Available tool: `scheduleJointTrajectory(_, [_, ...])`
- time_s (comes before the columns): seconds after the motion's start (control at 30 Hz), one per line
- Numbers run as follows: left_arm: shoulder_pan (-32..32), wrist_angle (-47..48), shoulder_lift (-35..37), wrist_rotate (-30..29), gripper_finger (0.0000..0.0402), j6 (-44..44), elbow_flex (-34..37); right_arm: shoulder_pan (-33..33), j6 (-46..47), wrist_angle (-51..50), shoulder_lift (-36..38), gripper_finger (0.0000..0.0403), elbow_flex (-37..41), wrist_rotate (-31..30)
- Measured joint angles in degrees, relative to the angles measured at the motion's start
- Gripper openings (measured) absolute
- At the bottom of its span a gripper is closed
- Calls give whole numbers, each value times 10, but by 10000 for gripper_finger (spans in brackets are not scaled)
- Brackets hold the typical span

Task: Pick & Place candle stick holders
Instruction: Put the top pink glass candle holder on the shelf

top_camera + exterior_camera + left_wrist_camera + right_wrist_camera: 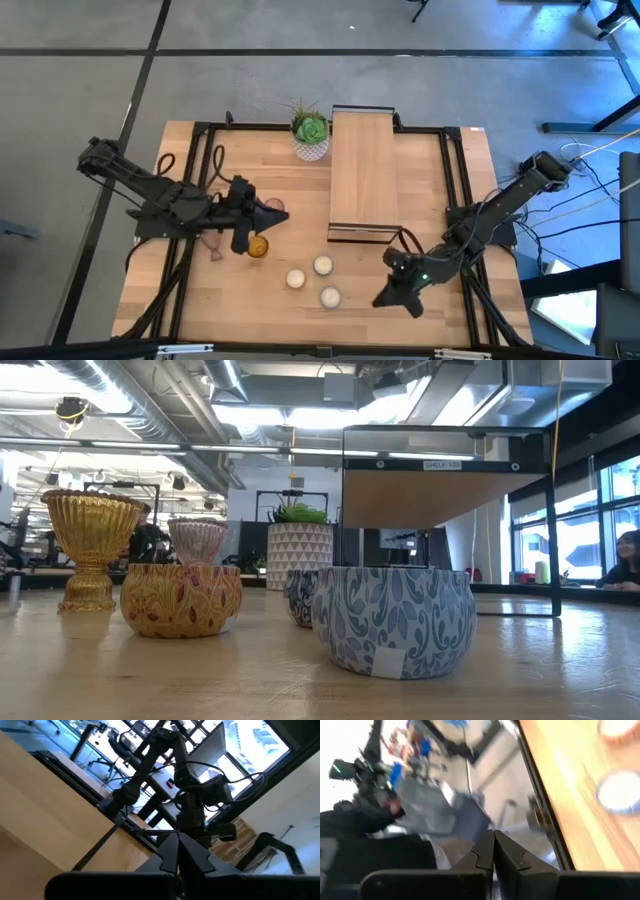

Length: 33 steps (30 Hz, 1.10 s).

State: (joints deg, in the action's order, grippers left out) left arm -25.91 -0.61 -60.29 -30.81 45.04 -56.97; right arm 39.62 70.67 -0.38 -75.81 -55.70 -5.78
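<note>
Candle stick holders sit by your left jaws (278, 213): the amber one (258, 247) is just beside them, while both pale pink ones (214, 243) lie half hidden under that arm, hard to make out. Those jaws are clenched on nothing, the arm stretched high over the table (400, 320). Your right jaws (384, 296), also clenched empty, hang high near three round tins (322, 266), well apart from the holders.

Two black jointed arms, black cables along them; the right arm (480, 225) shows a small green light near its wrist.
</note>
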Motion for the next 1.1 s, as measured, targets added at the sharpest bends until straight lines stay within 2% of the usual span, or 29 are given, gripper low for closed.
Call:
scheduleJointTrajectory(0.13, [19,-51,0,52,4,-12,0,-18,-39,94,0,15,0,-22])
scheduleJointTrajectory(0.4, [25,-183,-2,101,4,-85,0,-48,-178,294,0,16,0,-22])
scheduleJointTrajectory(0.57, [25,-189,-2,110,4,-101,0,-61,-245,388,0,16,0,-21])
scheduleJointTrajectory(0.63, [25,-174,-2,90,3,-108,0,-67,-249,416,0,16,0,-22])
scheduleJointTrajectory(0.73, [31,-108,1,12,3,-102,0,-75,-249,426,0,16,0,-21])
scheduleJointTrajectory(0.83, [51,11,9,-46,3,-77,-17,-75,-251,408,0,17,0,-24])
scheduleJointTrajectory(0.97, [99,249,-5,3,6,-40,-81,-75,-251,362,0,28,-3,-54])
scheduleJointTrajectory(1.1, [154,410,-31,90,29,-33,-131,-75,-251,267,0,61,-40,-77])
